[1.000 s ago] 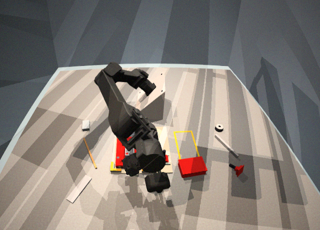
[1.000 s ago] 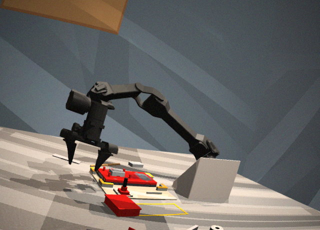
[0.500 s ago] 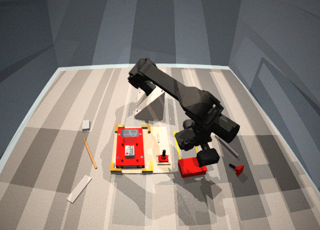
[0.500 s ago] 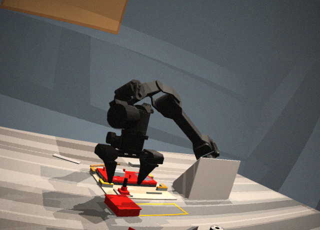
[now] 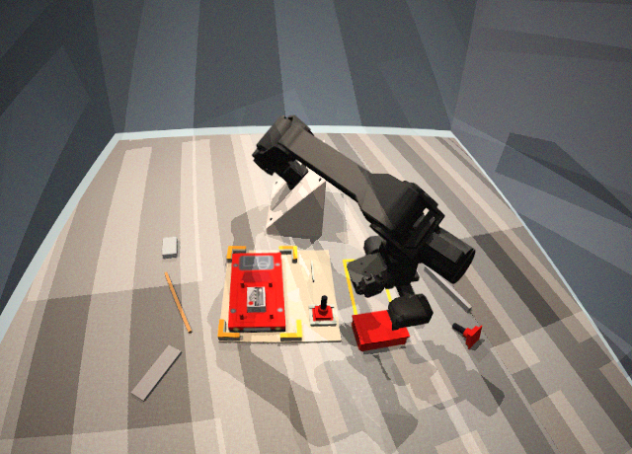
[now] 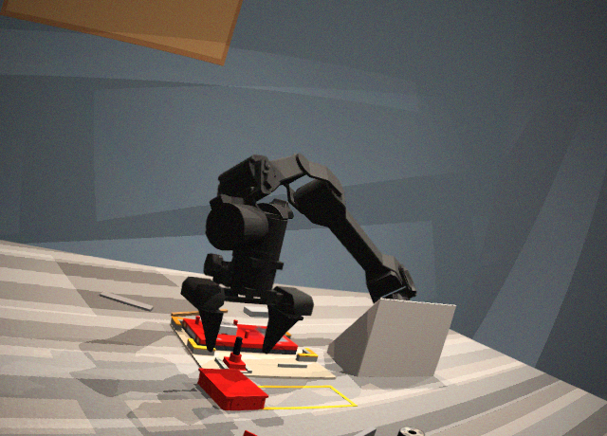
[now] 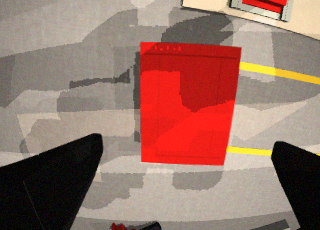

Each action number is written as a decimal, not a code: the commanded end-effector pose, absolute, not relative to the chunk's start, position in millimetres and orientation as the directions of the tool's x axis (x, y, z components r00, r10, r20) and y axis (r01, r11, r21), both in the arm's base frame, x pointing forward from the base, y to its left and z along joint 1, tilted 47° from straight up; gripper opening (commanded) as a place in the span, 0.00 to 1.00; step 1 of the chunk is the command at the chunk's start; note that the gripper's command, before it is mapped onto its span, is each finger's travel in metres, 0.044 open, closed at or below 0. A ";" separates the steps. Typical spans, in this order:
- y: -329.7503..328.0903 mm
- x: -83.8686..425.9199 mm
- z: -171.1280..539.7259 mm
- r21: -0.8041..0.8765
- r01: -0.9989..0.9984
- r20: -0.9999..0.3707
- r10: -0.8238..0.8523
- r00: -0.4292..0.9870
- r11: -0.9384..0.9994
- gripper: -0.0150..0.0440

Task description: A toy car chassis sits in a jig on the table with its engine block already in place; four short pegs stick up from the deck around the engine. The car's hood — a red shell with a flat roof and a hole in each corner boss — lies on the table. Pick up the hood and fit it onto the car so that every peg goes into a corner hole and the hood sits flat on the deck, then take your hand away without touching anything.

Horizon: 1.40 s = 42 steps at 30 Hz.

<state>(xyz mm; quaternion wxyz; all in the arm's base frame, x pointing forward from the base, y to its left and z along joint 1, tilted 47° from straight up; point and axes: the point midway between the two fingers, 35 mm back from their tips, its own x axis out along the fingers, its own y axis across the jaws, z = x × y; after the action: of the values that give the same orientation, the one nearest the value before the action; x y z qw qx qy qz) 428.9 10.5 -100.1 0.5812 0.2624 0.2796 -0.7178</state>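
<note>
The end effector (image 6: pixel 240 351) (image 7: pixel 190 148) is wide open and empty above the table (image 5: pixel 102 418) (image 6: pixel 39 323) (image 7: pixel 30 40). The hood (image 5: pixel 380 331) (image 6: pixel 232 390) (image 7: pixel 187 105) lies roof up at one end of the yellow outline (image 5: pixel 350 286) (image 6: pixel 299 386) (image 7: pixel 280 74), apart from the car (image 5: pixel 258 314) (image 6: pixel 245 340). To grasp it well, centre over it, square the fingers to its sides, descend straight, then close gently and evenly.
</note>
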 end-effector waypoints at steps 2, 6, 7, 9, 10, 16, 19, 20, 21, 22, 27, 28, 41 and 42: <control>6.4 427.8 -104.4 -0.097 0.981 -0.698 -0.691 -0.187 -0.168 1.00; 3.7 427.3 -107.1 -0.097 0.981 -0.698 -0.691 -0.187 -0.168 1.00; 3.1 427.2 -107.7 -0.097 0.981 -0.698 -0.691 -0.187 -0.168 1.00; 1.8 426.9 -109.1 -0.097 0.981 -0.698 -0.691 -0.187 -0.168 1.00; 1.1 426.7 -109.7 -0.097 0.981 -0.698 -0.691 -0.187 -0.168 1.00; -2.8 425.7 -113.6 -0.097 0.981 -0.698 -0.691 -0.187 -0.168 1.00; -4.8 425.2 -115.6 -0.097 0.981 -0.698 -0.691 -0.187 -0.168 1.00; -5.5 425.0 -116.2 -0.097 0.981 -0.698 -0.691 -0.187 -0.168 1.00; -6.1 424.8 -116.9 -0.097 0.981 -0.698 -0.691 -0.187 -0.168 1.00; -6.8 424.6 -117.5 -0.097 0.981 -0.698 -0.691 -0.187 -0.168 1.00; -10.1 423.5 -120.6 -0.097 0.981 -0.698 -0.691 -0.187 -0.168 1.00; -10.8 423.2 -121.2 -0.097 0.981 -0.698 -0.691 -0.187 -0.168 1.00; -19.4 419.7 -129.1 -0.097 0.981 -0.697 -0.692 -0.188 -0.168 1.00; -20.1 419.4 -129.8 -0.097 0.981 -0.697 -0.692 -0.188 -0.168 1.00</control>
<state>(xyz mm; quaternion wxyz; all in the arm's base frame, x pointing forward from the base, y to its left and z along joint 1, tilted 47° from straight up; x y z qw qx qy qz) 420.1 -17.0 -128.5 0.5808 0.2610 0.2786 -0.7190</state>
